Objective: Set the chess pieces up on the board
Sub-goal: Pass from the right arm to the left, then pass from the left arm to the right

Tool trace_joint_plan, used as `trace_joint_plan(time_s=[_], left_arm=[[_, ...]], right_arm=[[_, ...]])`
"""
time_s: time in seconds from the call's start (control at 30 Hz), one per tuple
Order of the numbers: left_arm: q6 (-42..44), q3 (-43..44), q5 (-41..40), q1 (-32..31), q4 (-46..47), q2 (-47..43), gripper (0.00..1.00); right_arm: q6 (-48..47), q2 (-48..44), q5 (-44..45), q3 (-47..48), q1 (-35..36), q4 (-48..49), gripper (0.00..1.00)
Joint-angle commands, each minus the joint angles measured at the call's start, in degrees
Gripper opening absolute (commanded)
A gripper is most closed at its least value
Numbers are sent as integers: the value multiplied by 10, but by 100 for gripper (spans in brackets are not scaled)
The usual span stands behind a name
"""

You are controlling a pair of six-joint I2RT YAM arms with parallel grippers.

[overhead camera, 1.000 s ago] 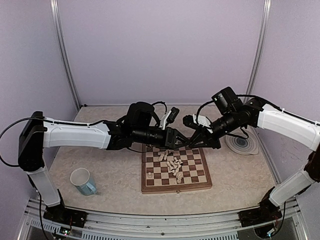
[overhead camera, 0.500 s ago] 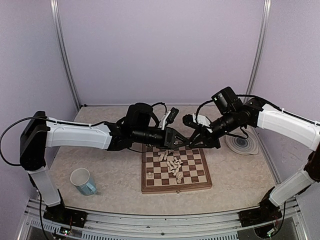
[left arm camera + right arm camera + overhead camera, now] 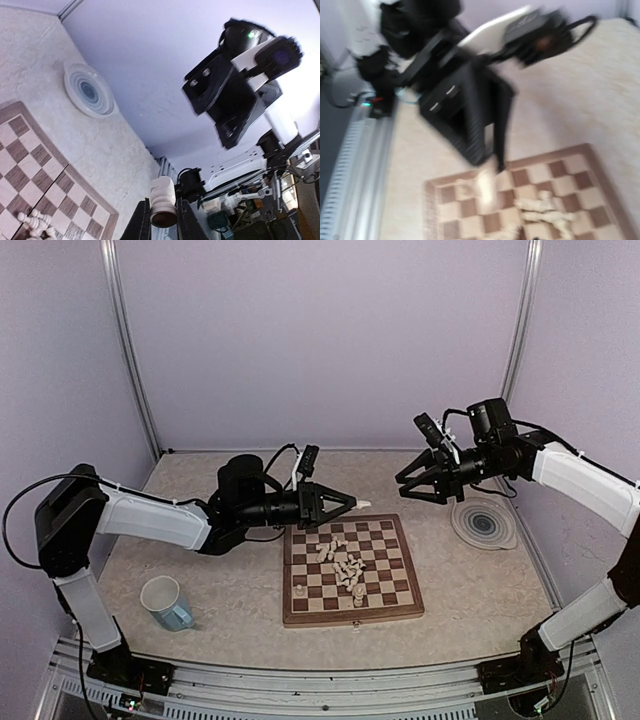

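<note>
The board (image 3: 395, 605) lies in the middle of the table, with a heap of cream chess pieces (image 3: 346, 568) on its centre squares. One piece (image 3: 300, 590) stands alone near the left edge. My left gripper (image 3: 350, 505) hovers over the board's far left corner, shut on a cream chess piece (image 3: 164, 204) that sticks out beyond its fingertips (image 3: 186, 220). My right gripper (image 3: 405, 487) hangs off to the right above the far edge, its jaws spread and nothing between them. The blurred right wrist view shows the left gripper's fingers (image 3: 487, 132) and the held piece (image 3: 485, 187).
A round ringed plate (image 3: 483, 523) sits to the right of the board, below the right arm. A pale blue mug (image 3: 167, 602) stands at the near left. One more piece (image 3: 357, 600) lies near the board's front edge.
The two grippers were meeting tip to tip over the board's far edge. The right one has opened and pulled back to the right; the left has drawn back left, keeping the piece.
</note>
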Motion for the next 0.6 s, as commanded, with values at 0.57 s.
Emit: trace_joint_plan(time_s=[0.57], left_arm=[[-212, 13, 73, 8, 317, 62, 11]], right_arm=[[38, 71, -21, 69, 88, 70, 39]])
